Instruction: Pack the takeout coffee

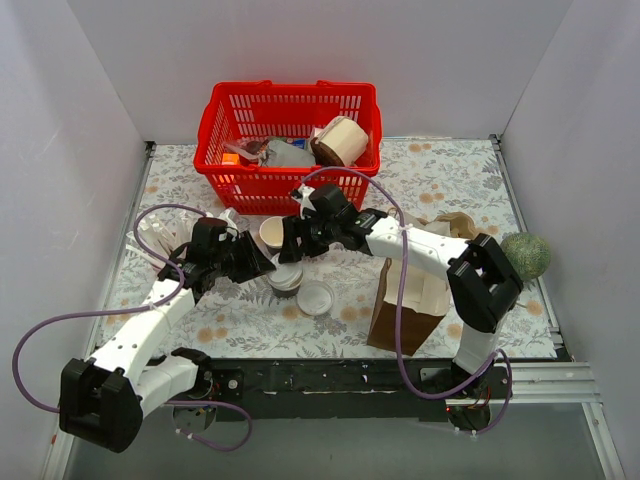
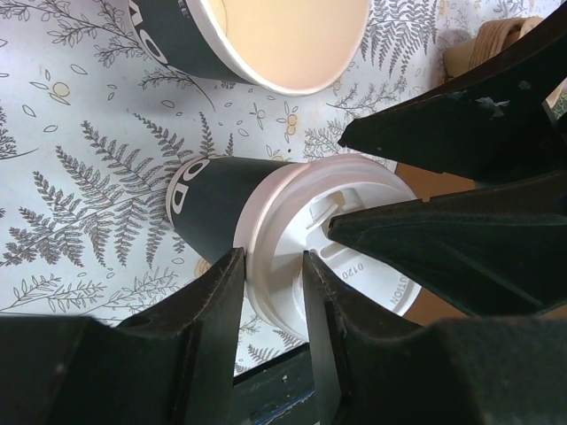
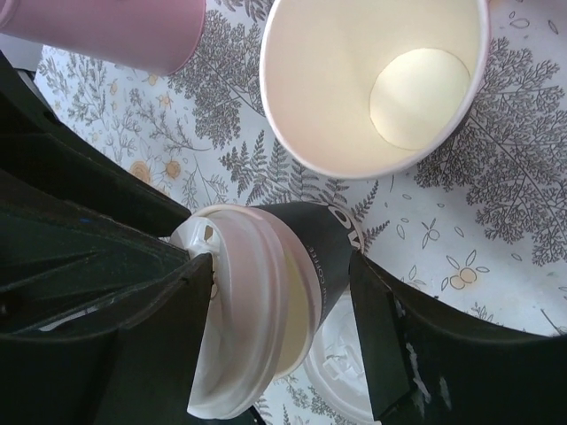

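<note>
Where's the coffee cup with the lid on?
Top view, near the middle: the takeout coffee is right below the lidless cup, with the loose lid to its right.

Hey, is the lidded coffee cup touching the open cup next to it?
Apart. The left wrist view shows a clear strip of tablecloth between the lidded cup and the open cup.

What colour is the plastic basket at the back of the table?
The basket is red, seen best in the top external view.

Faint embossed "0120" on the takeout coffee (image 2: 217, 199)'s lid (image 2: 297, 226)
</note>
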Available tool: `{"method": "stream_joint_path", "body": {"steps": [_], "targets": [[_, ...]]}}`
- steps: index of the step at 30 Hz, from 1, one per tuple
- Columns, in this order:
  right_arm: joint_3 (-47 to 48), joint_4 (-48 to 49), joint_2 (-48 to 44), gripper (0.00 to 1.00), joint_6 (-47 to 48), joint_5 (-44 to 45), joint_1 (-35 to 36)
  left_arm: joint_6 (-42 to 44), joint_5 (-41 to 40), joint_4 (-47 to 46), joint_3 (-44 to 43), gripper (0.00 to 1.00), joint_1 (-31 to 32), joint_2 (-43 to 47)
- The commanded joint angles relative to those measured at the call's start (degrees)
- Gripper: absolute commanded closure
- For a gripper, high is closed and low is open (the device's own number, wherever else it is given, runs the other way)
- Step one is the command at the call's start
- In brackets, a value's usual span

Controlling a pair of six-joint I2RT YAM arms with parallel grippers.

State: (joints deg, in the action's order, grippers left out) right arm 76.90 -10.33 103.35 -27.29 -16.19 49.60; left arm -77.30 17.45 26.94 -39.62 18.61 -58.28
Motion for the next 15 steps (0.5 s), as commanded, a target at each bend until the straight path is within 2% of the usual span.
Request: {"method": "stream_joint_path", "body": {"steps": [1, 6, 15], "targets": [[-1.32, 0.92, -4.21, 0.29, -1.36, -3.06, -0.3, 0.04, 1.53, -0.66, -0.29, 0.67, 0.2, 2.38], [-3.08, 1.28, -6.31, 0.34, -2.07, -3.15, -0.39, 0.22, -0.05, 0.13, -0.29, 0.66, 0.29, 2.39], [-3.96, -0.4, -6.14, 0.35, -1.71, -3.59, -0.39, 0.39, 0.04, 0.66, 1.21, 0.66, 0.29, 1.5]]}}
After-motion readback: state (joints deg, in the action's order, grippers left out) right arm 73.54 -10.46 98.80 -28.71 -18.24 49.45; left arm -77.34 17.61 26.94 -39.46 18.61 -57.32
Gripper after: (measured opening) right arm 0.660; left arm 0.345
